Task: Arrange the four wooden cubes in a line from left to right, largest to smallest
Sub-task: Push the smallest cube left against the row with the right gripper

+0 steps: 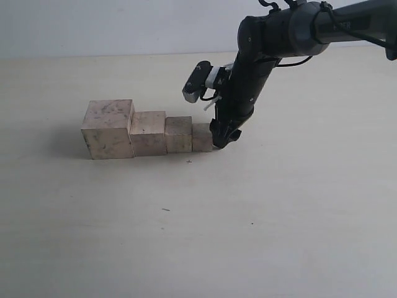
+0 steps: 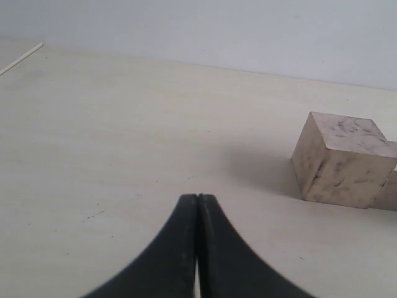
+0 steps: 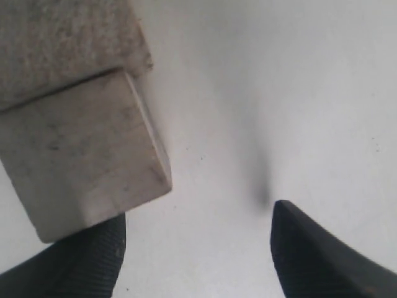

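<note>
Four pale wooden cubes stand touching in a row on the table, stepping down in size from left to right: the largest cube (image 1: 108, 129), the second cube (image 1: 148, 133), the third cube (image 1: 178, 134) and the smallest cube (image 1: 202, 137). My right gripper (image 1: 223, 135) is low at the table just right of the smallest cube (image 3: 84, 167), open, one finger (image 3: 80, 264) against that cube's side and nothing between the jaws. My left gripper (image 2: 197, 205) is shut and empty; its view shows the largest cube (image 2: 344, 160) off to one side.
Bare beige tabletop (image 1: 198, 236) lies all around the row. The right arm (image 1: 273, 37) reaches in from the upper right, above the table behind the cubes. A pale wall (image 1: 124, 25) runs behind the table's far edge.
</note>
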You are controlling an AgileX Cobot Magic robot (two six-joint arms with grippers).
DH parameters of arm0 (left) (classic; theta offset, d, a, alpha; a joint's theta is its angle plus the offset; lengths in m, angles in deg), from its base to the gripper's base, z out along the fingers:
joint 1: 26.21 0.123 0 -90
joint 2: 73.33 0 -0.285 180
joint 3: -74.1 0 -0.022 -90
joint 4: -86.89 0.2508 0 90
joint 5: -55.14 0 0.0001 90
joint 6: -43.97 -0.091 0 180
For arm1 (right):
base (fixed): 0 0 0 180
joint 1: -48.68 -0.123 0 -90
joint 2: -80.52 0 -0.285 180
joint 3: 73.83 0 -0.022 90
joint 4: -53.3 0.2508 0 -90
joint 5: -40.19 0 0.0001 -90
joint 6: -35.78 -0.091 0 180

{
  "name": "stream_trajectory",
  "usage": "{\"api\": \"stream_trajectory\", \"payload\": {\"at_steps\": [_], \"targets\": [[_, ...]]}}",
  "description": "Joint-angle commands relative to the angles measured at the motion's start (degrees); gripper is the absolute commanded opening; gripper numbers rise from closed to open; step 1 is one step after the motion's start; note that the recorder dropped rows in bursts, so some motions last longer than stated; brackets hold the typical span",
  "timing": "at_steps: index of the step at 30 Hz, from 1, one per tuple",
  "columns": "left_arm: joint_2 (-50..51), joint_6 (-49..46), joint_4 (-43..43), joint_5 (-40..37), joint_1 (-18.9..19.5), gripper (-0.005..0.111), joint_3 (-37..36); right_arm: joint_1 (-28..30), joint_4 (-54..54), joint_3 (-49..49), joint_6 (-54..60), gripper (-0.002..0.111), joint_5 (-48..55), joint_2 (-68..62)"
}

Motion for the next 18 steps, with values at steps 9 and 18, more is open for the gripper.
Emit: {"api": "stream_trajectory", "payload": {"at_steps": [9,18], "targets": [[-0.32,0.18,-0.36,0.51,-0.24,0.000,-0.14,-0.06,0.64,-0.24,0.02,0.062,-1.36,0.12],[-0.32,0.18,-0.36,0.51,-0.24,0.000,-0.14,-0.06,-2.73,-0.24,-7.62,0.060,3.88,1.61]]}}
